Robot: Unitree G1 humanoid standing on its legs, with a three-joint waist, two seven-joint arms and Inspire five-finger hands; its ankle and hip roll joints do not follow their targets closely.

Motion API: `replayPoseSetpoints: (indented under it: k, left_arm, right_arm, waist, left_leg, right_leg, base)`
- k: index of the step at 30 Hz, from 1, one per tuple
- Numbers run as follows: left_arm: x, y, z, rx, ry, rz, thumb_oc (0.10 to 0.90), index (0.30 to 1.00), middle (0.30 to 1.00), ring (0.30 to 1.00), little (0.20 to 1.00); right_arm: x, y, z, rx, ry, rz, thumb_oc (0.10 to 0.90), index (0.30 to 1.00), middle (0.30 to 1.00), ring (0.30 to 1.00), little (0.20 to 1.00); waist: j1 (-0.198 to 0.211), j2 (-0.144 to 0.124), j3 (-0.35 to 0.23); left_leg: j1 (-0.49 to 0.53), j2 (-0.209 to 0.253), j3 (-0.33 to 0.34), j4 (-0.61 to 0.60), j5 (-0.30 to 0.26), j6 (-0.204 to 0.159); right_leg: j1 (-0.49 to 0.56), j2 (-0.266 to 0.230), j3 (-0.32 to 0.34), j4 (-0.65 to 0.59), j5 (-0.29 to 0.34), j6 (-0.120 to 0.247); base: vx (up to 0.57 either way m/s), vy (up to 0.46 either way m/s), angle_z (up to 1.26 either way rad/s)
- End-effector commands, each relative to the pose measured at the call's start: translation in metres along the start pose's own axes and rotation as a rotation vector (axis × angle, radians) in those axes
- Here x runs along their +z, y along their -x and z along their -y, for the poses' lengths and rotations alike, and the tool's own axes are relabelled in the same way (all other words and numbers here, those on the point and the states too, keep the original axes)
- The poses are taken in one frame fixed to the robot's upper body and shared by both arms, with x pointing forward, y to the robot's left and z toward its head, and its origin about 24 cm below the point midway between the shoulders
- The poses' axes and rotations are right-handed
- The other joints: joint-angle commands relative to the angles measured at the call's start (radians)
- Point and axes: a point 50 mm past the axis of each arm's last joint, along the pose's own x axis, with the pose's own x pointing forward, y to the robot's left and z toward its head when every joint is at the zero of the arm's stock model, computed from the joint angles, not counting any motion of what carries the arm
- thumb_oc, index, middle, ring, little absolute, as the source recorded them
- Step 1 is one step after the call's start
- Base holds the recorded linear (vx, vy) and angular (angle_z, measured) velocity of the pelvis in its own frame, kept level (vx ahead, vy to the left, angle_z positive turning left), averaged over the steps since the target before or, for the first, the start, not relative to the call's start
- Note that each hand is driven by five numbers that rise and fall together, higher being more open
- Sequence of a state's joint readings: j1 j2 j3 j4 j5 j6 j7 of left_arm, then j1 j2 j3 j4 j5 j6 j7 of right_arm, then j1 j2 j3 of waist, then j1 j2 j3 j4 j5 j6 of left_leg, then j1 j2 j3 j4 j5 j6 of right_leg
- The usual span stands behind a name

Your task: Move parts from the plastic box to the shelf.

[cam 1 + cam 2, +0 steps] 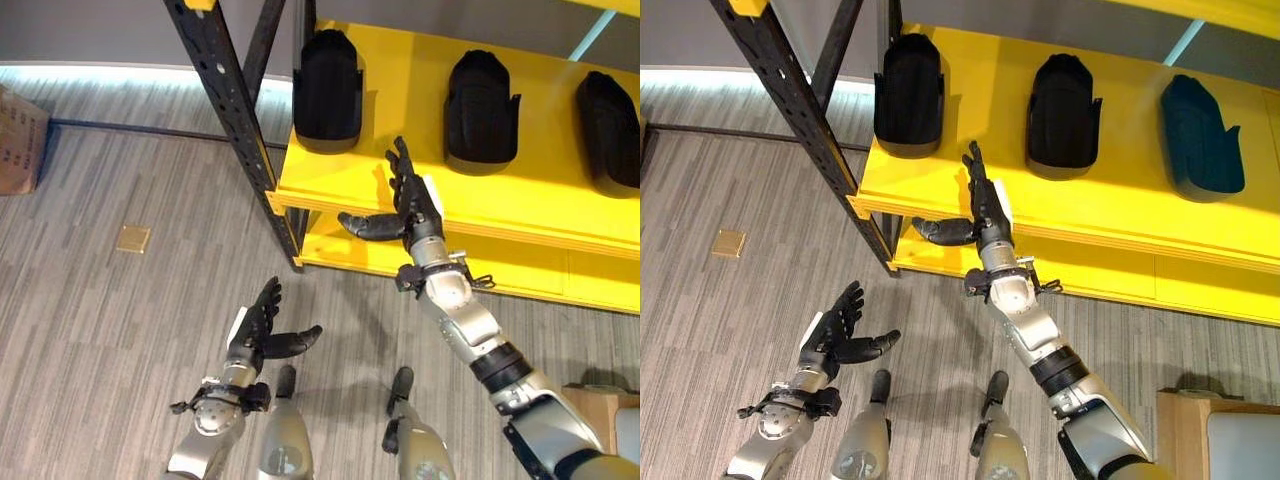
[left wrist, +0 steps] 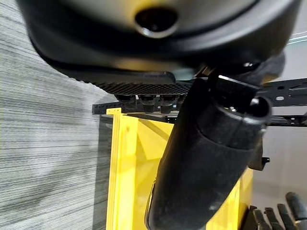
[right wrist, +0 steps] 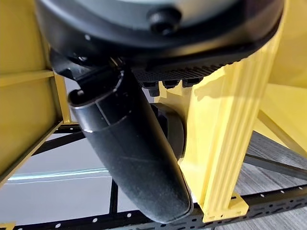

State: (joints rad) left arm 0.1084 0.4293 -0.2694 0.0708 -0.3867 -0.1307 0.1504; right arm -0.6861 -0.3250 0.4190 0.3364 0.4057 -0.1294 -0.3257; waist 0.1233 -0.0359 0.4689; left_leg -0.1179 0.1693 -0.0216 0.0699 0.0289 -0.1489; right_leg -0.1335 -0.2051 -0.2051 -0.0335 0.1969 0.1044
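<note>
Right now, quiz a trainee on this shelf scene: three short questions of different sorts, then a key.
1. True or false: the right hand holds a part.
2. How many black parts stand on the yellow shelf? A) one B) three C) five
3. Fill in: the left hand hangs open above the ____.

Key:
1. False. It is open with straight fingers at the shelf's front edge, holding nothing.
2. B: the left part, the middle part and the right part.
3. floor
</note>
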Motion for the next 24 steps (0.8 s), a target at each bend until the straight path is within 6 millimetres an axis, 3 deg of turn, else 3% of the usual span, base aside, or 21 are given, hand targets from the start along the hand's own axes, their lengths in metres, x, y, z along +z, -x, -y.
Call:
replayPoseSetpoints:
  k: [1,15,24]
  left_arm:
    - [0.041,0.007,-0.005,-0.015,-0.021,0.212,0.9,1.0,1.0,1.0,1.0]
    - [0.045,0.007,-0.009,0.017,-0.02,0.233,0.9,1.0,1.0,1.0,1.0]
    - [0.048,0.005,-0.009,0.023,-0.014,0.245,0.9,1.0,1.0,1.0,1.0]
  right_arm:
    - [0.071,-0.023,-0.004,-0.001,-0.055,0.312,0.9,1.0,1.0,1.0,1.0]
    - [0.104,-0.053,0.004,-0.072,0.043,0.367,0.9,1.0,1.0,1.0,1.0]
    - [0.114,-0.068,0.002,-0.077,0.016,0.347,0.9,1.0,1.0,1.0,1.0]
  waist:
    - [0.012,-0.034,-0.048]
    - [0.037,-0.021,-0.001]
    - [0.049,-0.022,0.019]
  left_leg:
    - [-0.055,-0.015,-0.011,0.062,-0.02,0.042]
    - [-0.115,-0.022,-0.025,0.069,-0.008,0.041]
    - [-0.151,-0.027,-0.033,0.074,-0.002,0.043]
  right_leg:
    - [0.038,-0.122,0.055,0.151,-0.12,0.073]
    - [-0.014,-0.136,0.047,0.165,-0.111,0.072]
    - [-0.038,-0.14,0.045,0.166,-0.103,0.071]
  base:
    - [-0.01,0.001,0.03]
    - [-0.01,0.0,0.05]
    - [-0.01,0.001,0.03]
